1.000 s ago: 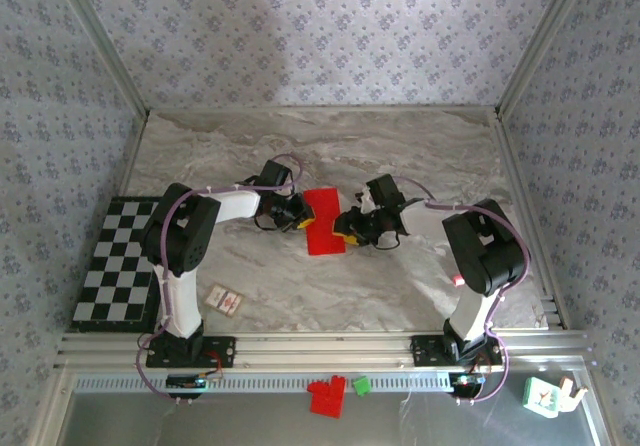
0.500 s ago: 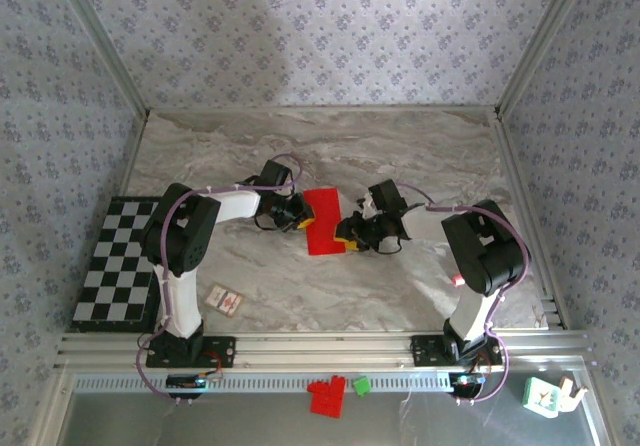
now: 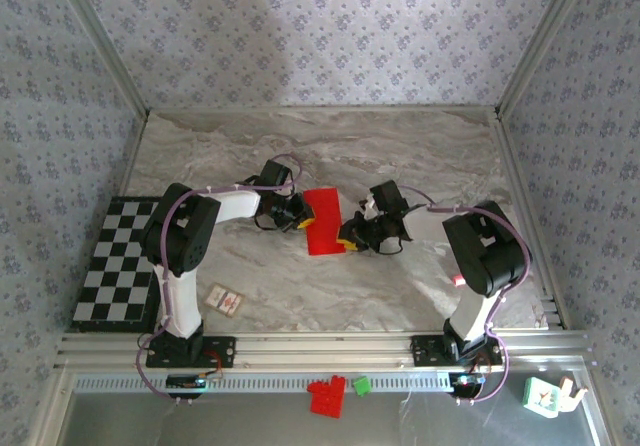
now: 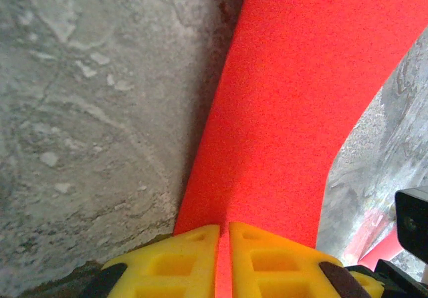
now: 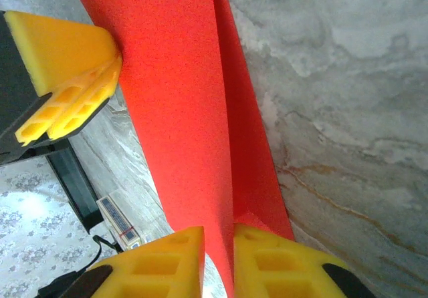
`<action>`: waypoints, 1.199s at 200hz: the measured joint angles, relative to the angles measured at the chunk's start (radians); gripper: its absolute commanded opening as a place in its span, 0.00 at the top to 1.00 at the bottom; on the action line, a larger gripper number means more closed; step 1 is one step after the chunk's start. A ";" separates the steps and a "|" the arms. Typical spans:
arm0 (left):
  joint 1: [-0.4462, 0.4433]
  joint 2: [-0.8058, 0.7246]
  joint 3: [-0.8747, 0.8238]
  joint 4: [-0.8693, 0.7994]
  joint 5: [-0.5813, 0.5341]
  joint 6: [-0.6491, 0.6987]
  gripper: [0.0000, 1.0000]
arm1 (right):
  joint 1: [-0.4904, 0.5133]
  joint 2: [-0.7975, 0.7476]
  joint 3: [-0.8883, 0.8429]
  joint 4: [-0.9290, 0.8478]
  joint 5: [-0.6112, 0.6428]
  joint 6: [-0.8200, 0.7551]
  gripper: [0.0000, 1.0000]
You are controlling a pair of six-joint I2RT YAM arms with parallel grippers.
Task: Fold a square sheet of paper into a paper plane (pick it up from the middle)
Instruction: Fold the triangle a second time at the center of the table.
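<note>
Bright red sheet of paper [image 3: 322, 218], folded into a long smooth strip at centre frame: my left tool [image 4: 224, 236] pinches one edge, my right tool [image 5: 219, 243] clamps the opposite one.

A checkered mat [image 3: 115, 261] is lying at the table's [image 3: 420, 146] left edge, a white card [image 3: 225, 300] near it; a red brick block [image 3: 327, 396] and green block [image 3: 361, 386] are sitting beside each other.
</note>
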 measured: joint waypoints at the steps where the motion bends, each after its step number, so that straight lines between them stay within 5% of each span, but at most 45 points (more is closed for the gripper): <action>1: 0.000 0.000 0.000 0.000 0.000 0.000 0.86 | 0.000 -0.001 -0.001 0.000 0.000 0.000 0.86; 42: 0.000 0.000 0.002 0.002 0.006 -0.004 0.83 | 0.000 -0.013 -0.009 -0.021 0.001 0.007 0.96; 91: 0.001 -0.016 0.003 0.031 0.027 -0.015 0.70 | -0.007 -0.013 0.027 -0.117 0.005 -0.022 0.98; 240: 0.026 0.049 0.065 0.026 0.040 0.022 0.80 | -0.024 0.002 0.167 -0.307 0.001 -0.122 0.98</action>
